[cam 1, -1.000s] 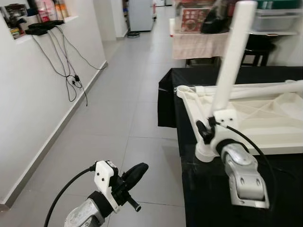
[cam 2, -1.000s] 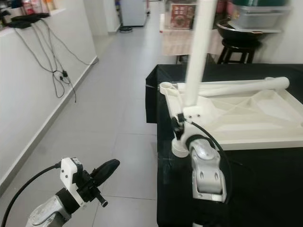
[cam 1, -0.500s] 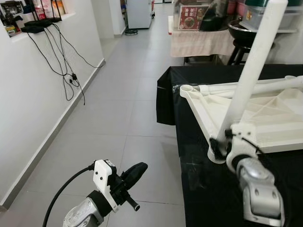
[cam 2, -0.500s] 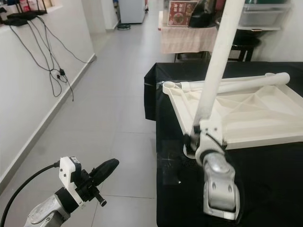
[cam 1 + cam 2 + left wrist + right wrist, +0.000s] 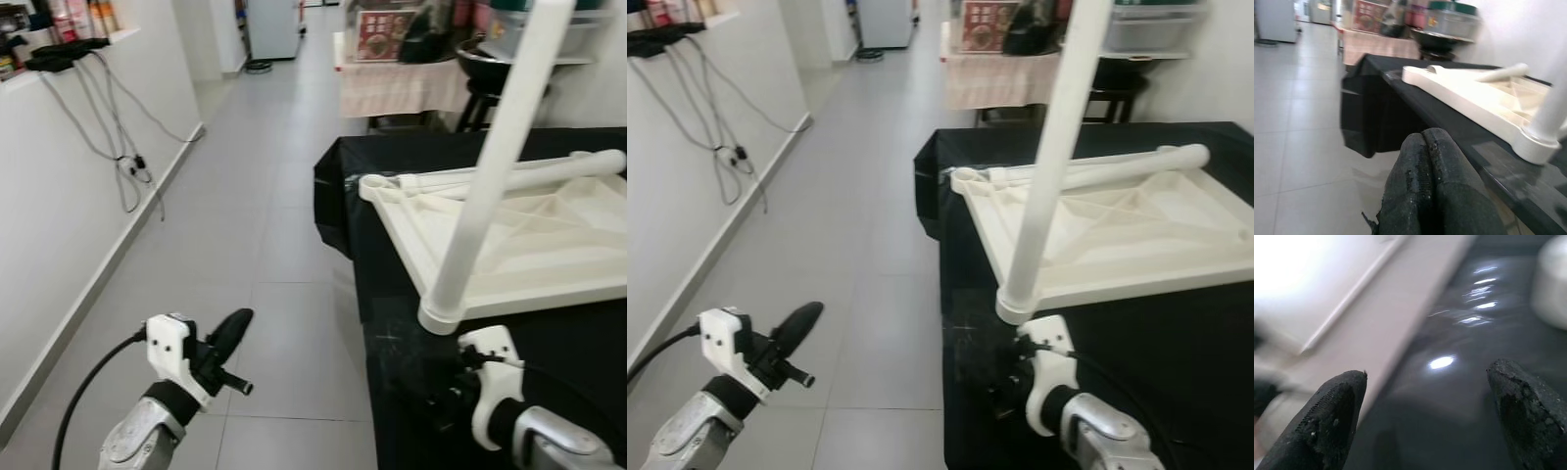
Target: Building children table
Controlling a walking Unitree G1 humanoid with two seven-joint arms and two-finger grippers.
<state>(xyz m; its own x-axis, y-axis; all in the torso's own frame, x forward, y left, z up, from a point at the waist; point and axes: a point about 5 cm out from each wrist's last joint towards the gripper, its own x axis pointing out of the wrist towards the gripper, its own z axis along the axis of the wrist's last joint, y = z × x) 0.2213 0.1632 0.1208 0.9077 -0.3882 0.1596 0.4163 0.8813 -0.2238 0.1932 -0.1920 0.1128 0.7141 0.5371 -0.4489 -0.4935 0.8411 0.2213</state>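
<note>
table leg upright; right gripper released.

The table top and its legs are seen in plain cream white, laid on a glossy black cover. Black fingers and white camera housings are carried on silver arms. The floor is tiled pale grey; black cables are hung on a white wall.

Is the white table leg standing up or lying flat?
Standing, tilted: the leg rises from the tabletop's near corner; the right gripper is open, off it.
</note>
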